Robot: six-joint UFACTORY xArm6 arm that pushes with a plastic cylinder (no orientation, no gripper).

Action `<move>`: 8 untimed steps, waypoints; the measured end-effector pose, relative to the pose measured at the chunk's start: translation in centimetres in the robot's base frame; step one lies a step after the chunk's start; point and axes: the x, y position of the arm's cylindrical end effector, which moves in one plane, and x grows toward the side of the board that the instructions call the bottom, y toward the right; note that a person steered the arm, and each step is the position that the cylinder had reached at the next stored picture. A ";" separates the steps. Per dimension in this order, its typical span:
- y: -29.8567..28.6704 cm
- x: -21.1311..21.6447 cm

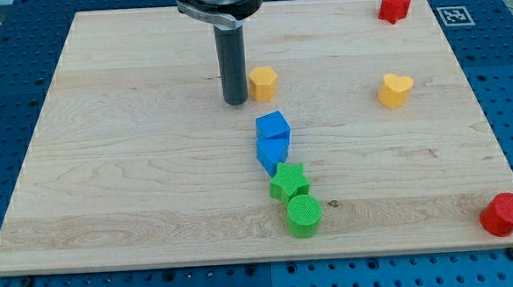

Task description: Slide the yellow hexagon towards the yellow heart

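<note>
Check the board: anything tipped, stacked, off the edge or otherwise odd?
Nothing stands out. All blocks lie flat on the board. The red cylinder and red block sit near corners but on it. My tip stands just left of the yellow hexagon, the yellow heart off to the view's right.
</note>
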 end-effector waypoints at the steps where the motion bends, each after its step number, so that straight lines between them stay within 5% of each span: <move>1: 2.0 0.1; 8: 7.4 -4.0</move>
